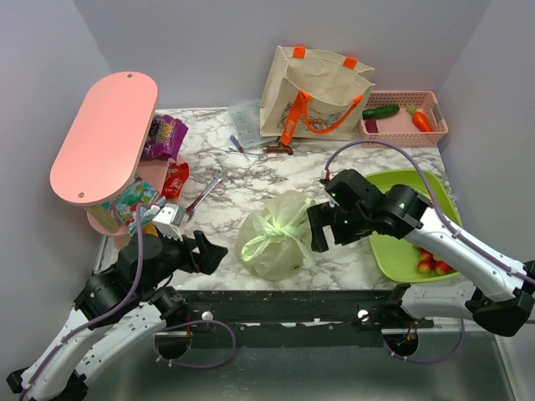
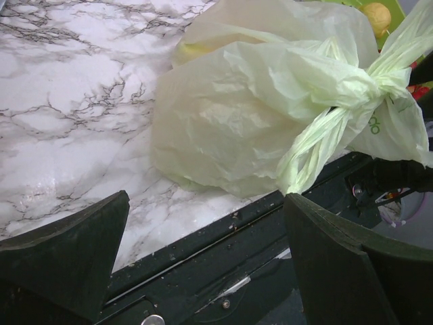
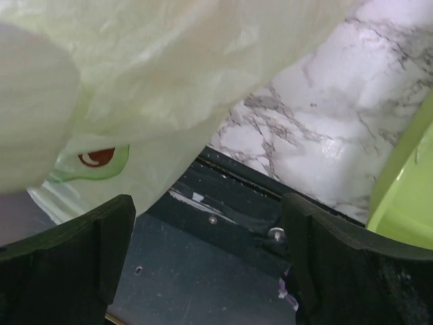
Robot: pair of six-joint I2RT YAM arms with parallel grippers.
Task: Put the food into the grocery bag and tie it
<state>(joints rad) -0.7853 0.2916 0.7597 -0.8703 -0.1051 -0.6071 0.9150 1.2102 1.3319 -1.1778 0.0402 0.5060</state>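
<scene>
The grocery bag [image 1: 272,242], pale green and crinkly, sits bulging near the table's front edge with its handles tied in a knot [image 1: 280,224]. The left wrist view shows the bag [image 2: 250,115] and its knot [image 2: 375,84] close ahead. My left gripper [image 1: 213,251] [image 2: 206,271] stands open just left of the bag, with nothing between its fingers. My right gripper [image 1: 316,227] [image 3: 206,264] is open just right of the bag [image 3: 135,88], which is beside its left finger; its jaws are empty. One round yellow fruit [image 2: 377,15] shows beyond the bag. The bag's contents are hidden.
A lime green plate [image 1: 418,188] with small red items [image 1: 430,264] lies under the right arm. At the back are a canvas tote [image 1: 313,92] and a pink basket [image 1: 435,104] of vegetables. A pink stand [image 1: 104,138] and snack packets [image 1: 165,136] are at the left.
</scene>
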